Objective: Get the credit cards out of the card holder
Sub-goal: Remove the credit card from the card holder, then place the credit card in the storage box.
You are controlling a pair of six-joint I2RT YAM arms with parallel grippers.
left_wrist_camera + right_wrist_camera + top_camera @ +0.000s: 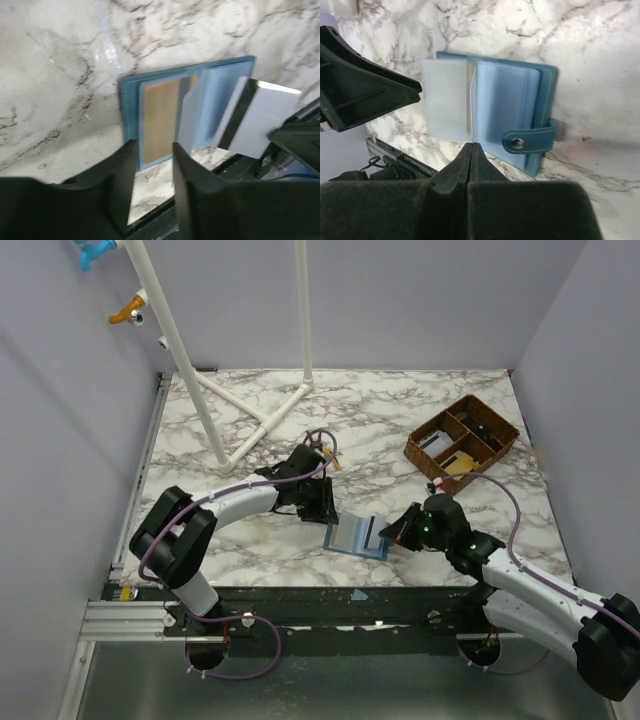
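Observation:
The blue card holder (352, 539) lies open on the marble near the table's front edge, its paler sleeves (505, 105) spread and its snap strap (530, 140) at one side. A tan card (160, 120) sits in one sleeve. My right gripper (471, 146) is shut on a white credit card with a black stripe (260, 120), which stands up over the holder and shows edge-on (470, 100) in the right wrist view. My left gripper (153, 150) is open at the holder's other side, with the holder's edge and marble showing between its fingers (125, 170).
A brown compartment tray (500, 445) with a few items stands at the back right. A white pipe frame (255, 415) rises from the back left. The table's dark front edge (330, 595) runs just in front of the holder. Grey walls close in both sides.

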